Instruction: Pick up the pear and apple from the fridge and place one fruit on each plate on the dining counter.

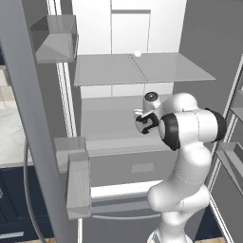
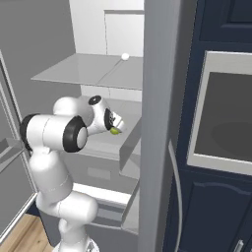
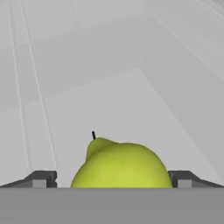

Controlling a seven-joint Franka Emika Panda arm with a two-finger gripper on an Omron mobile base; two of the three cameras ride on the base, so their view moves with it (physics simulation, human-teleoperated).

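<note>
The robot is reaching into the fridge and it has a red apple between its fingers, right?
Not quite. The fruit between the fingers of the gripper is the yellow-green pear, not a red apple. The hand view shows it up close, with its little dark stem. The rest is right: the arm is reaching into the fridge.

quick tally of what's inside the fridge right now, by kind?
Pears: 1, the yellow-green pear between the fingers of the gripper.
Small white balls: 1, the white ball on the upper glass shelf.
Apples: 0 in view.
Total: 2
</note>
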